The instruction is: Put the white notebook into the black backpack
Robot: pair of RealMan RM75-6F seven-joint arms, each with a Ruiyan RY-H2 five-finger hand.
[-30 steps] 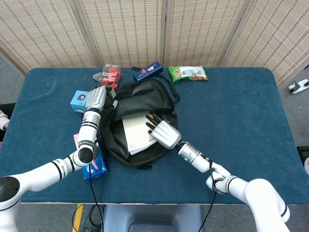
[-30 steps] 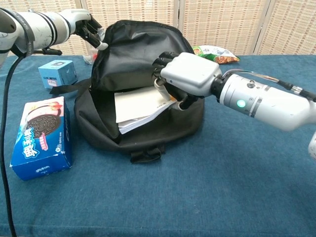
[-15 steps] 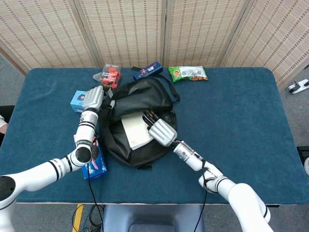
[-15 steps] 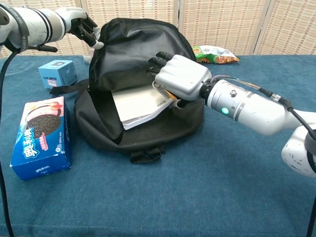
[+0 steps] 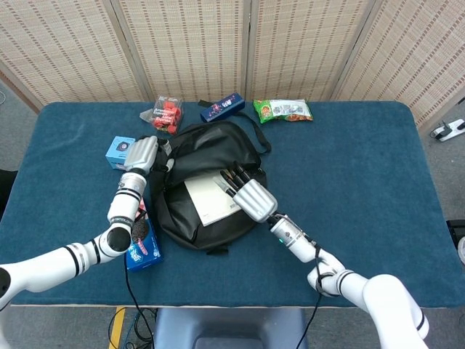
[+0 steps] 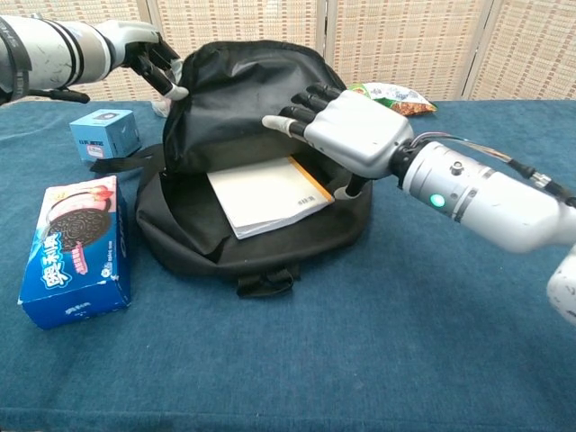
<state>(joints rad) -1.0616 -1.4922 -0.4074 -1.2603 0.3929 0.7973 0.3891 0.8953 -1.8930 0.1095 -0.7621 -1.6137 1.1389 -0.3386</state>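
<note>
While left hand (image 6: 153,61) pinches backpack (image 6: 261,243) flap, right hand (image 6: 346,126) hovers splayed, empty; inserted white notebook (image 6: 265,196) risks being covered if flap sags.

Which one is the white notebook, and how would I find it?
Find the black backpack in the middle of the blue table. Its mouth gapes open towards the robot, and the white notebook lies flat in that opening, fully inside. It is the only plain white, flat thing; the boxes and snack packets nearby are all colourful.
</note>
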